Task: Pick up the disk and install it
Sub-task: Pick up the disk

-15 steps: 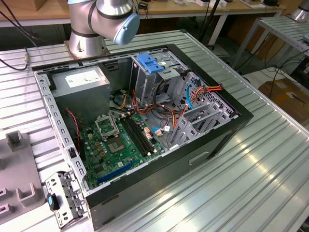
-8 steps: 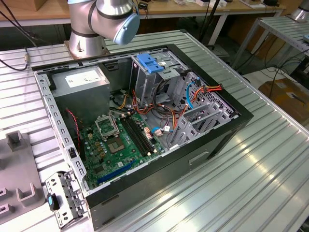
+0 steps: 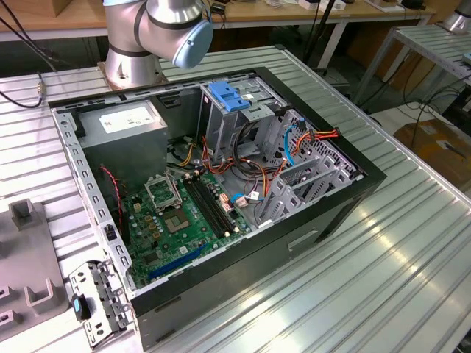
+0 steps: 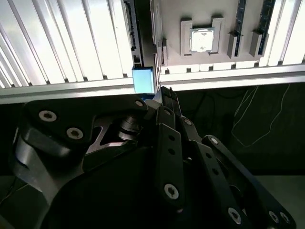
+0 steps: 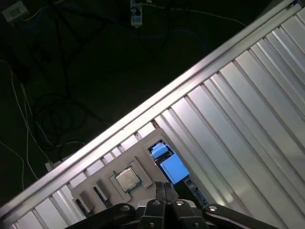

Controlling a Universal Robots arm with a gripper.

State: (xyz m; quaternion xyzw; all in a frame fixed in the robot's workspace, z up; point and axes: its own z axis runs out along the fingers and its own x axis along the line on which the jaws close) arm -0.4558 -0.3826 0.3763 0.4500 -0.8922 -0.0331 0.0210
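The gripper point(image 5: 165, 189) hangs clenched, its tips pressed together on nothing, just short of the disk point(image 5: 172, 168). The disk's blue rail end shows beside a grey tray point(image 5: 140, 162) holding a processor chip point(image 5: 127, 179). In the exterior view the open computer case point(image 3: 243, 276) sits mid-table, with the arm base point(image 3: 132, 62) at its eleven o'clock.

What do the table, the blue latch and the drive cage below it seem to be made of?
The table is probably aluminium with a brushed silver finish: it is ribbed and gives soft, bright reflections. The latch is likely plastic, matt blue: the colour is even and the shape looks moulded. The cage seems to be sheet steel, dull grey: its walls are thin, folded and punched.
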